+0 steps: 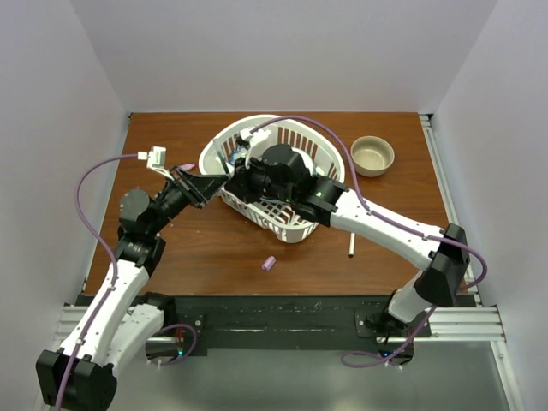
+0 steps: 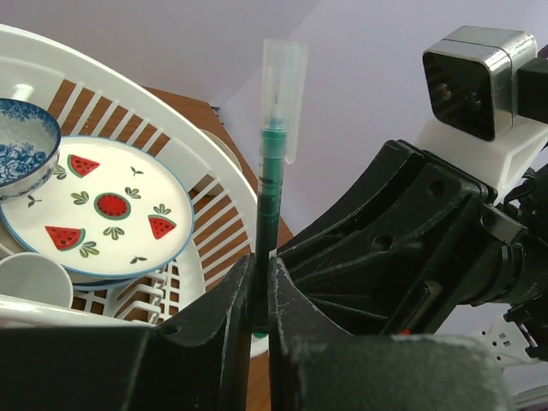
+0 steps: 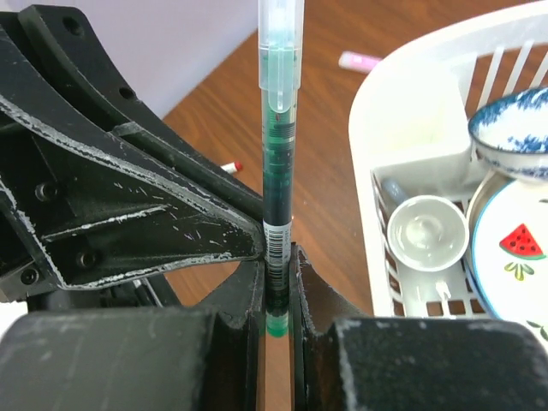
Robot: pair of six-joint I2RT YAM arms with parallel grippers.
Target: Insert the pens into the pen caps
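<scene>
At the left rim of the white basket (image 1: 208,156), my two grippers meet on one green pen (image 2: 267,197), held upright in the air between them. My left gripper (image 2: 260,272) has its jaws closed on the lower barrel. My right gripper (image 3: 276,267), facing it from the other side, is clamped on the same stretch just beside it. Each wrist camera shows the other gripper's fingers close in against the pen. A clear cap (image 2: 284,94) sits over the pen's upper end, which I judge is why both grips are low: the top stays free for capping. Whether the cap is pushed fully home I cannot tell. On the table nearer my bases lies a lilac-pink cap (image 1: 269,263). A white pen (image 1: 351,247) lies to its right, well apart, and both look yet to be dealt with.
</scene>
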